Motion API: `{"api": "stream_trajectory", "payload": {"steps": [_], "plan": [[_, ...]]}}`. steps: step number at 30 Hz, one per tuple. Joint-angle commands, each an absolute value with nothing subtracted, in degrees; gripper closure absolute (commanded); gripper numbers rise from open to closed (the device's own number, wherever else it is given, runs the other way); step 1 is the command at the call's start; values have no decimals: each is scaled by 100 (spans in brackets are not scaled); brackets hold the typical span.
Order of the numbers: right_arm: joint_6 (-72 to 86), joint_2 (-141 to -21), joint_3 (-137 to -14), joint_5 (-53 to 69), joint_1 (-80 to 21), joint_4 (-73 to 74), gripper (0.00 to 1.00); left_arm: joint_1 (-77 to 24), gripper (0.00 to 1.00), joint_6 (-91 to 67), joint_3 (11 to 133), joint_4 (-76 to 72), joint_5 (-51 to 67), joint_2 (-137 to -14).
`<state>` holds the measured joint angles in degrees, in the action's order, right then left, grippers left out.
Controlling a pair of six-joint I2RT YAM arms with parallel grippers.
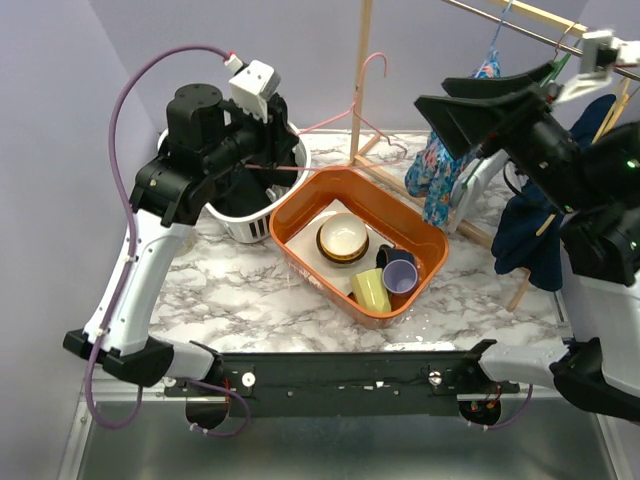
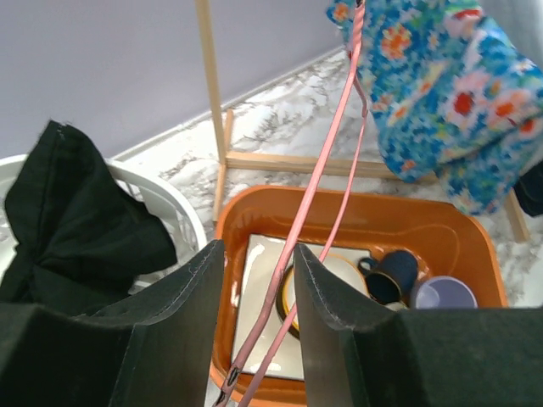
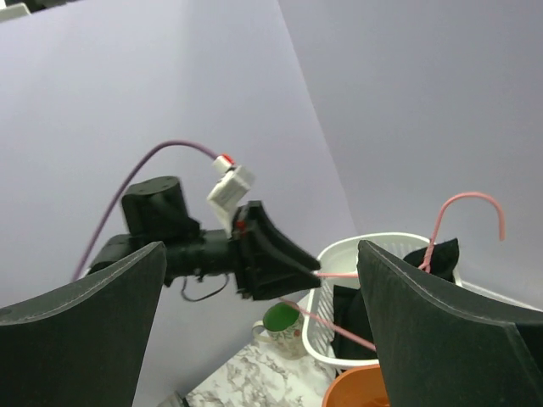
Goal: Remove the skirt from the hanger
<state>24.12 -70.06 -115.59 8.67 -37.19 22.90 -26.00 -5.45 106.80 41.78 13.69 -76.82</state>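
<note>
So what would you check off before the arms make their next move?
1. Left tool grips the hanger: ok, the pink wire is held in it.
2. Skirt off the hanger: ok, it lies bunched in the basket.
3. Right tool free: ok, open and empty.
4. Hanger clear of the tub: cannot tell, the hanger is above the tub and the gap does not show.
5. Right tool clear of the floral garment: cannot tell, they overlap seen from above.
</note>
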Motion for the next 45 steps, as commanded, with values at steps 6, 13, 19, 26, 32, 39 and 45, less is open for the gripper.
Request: {"api": "stream_trajectory", "payload": {"steps": [6,13,19,26,32,39,45], "plan": [[2487,-6469,-10855,739,-3744,1951,0,-2707,100,-36,11172,2929,308,-8455],[2452,-6223,-10714,721,-3744,1960,0,-2760,100,-447,10723,864,386,-8464],[2452,-6100,-10670,729,-3744,2039,0,-2777,100,-571,11425,475,422,-9130],[2575,-5784,-10363,817,-3744,1925,0,-2874,100,-598,11636,-272,273,-9676],[2540,-5538,-10178,694,-3744,1978,0,-2944,100,-624,12480,-227,194,-10485],[2593,-5502,-10028,615,-3744,2065,0,-3094,100,-545,13087,-17,44,-11294],[2610,-5485,-9958,492,-3744,2136,1,-3155,100,-457,12912,255,44,-11215]]}}
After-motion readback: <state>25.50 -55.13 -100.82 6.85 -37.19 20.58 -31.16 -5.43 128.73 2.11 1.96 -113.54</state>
